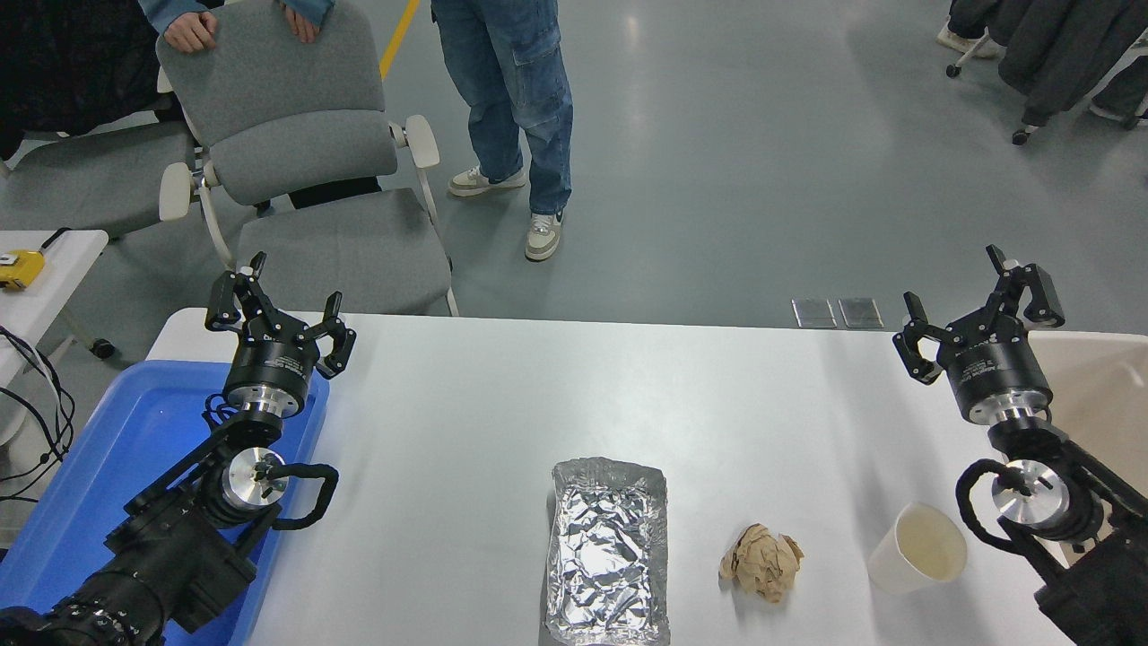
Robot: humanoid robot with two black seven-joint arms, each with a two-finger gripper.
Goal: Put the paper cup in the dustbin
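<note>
Around: you see the paper cup on the surface, brown paper ball and foil tray beside it.
Right claw: spread wide, empty, before the dustbin.
Left claw: spread, empty, above the blue tray.

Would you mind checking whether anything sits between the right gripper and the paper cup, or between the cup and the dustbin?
Nothing visible does. The right gripper, open, hangs above the paper cup. The dustbin lies at the table's right edge, behind the right arm, away from the crumpled paper ball.
</note>
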